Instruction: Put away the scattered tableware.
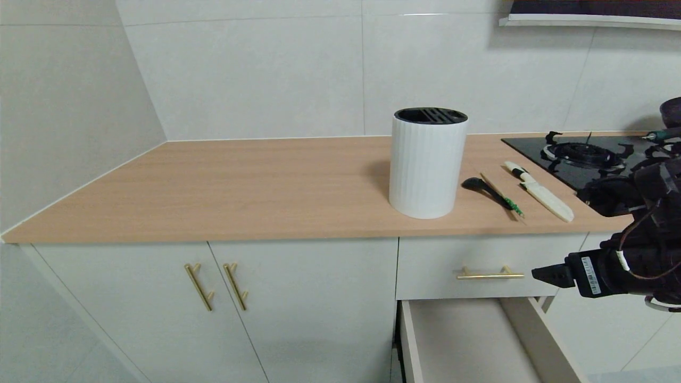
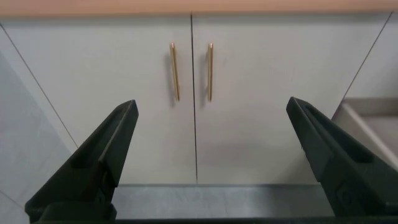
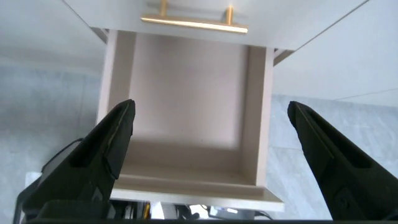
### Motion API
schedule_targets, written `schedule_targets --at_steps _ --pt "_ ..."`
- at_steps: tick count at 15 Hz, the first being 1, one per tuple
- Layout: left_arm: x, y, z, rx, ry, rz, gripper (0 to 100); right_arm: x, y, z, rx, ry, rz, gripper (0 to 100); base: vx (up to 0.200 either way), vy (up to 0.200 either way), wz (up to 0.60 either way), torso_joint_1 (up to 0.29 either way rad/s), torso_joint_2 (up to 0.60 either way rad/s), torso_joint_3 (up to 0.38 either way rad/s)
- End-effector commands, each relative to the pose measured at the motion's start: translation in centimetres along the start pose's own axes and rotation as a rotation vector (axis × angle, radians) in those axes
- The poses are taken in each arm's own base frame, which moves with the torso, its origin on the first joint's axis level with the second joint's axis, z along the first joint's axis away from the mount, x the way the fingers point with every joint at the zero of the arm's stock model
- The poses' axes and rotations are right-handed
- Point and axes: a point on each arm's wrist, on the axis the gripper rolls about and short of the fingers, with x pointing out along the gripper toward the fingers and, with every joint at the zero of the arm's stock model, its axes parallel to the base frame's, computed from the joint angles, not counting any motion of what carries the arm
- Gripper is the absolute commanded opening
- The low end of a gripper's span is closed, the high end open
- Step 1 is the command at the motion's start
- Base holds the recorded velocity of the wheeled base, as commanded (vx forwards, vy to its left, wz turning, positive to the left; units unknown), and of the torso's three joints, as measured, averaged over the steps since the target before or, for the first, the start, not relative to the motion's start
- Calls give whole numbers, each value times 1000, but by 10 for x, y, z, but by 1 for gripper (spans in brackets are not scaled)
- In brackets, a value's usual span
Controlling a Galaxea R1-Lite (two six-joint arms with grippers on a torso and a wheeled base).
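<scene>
The right hand [image 3: 211, 111] hovered spread wide above the open lower drawer [image 1: 468, 340], the left hand [image 2: 211, 104] equally spread before the cabinet doors [image 2: 249, 124]. Up and beyond the right hand, along the tabletop's [image 1: 239, 186] front edge near its right end, lay the black spoon [image 1: 479, 186], green-tipped stick [image 1: 514, 205] and cream knife [image 1: 540, 192], long axes slanting back-left toward the white holder [image 1: 427, 165]. The right arm looked much the nearer.

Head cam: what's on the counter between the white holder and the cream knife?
A black spoon and a thin wooden stick lie side by side on the counter, between the white holder and the cream knife. The head view shows it.
</scene>
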Motion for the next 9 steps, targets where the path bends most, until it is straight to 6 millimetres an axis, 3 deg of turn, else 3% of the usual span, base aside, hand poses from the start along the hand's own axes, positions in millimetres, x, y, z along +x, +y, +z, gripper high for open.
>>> schedule_targets --at_steps 1,6,9 --pt "0 0 0 0 0 0 100 1 0 0 -2 5 0 100 0 0 0 203 -481 -281" --pt "0 0 0 0 0 0 100 -1 0 1 3 -11 3 100 0 0 0 214 -498 -288" --pt "0 0 0 0 0 0 100 14 0 16 32 -85 -1 100 0 0 0 79 -175 -100"
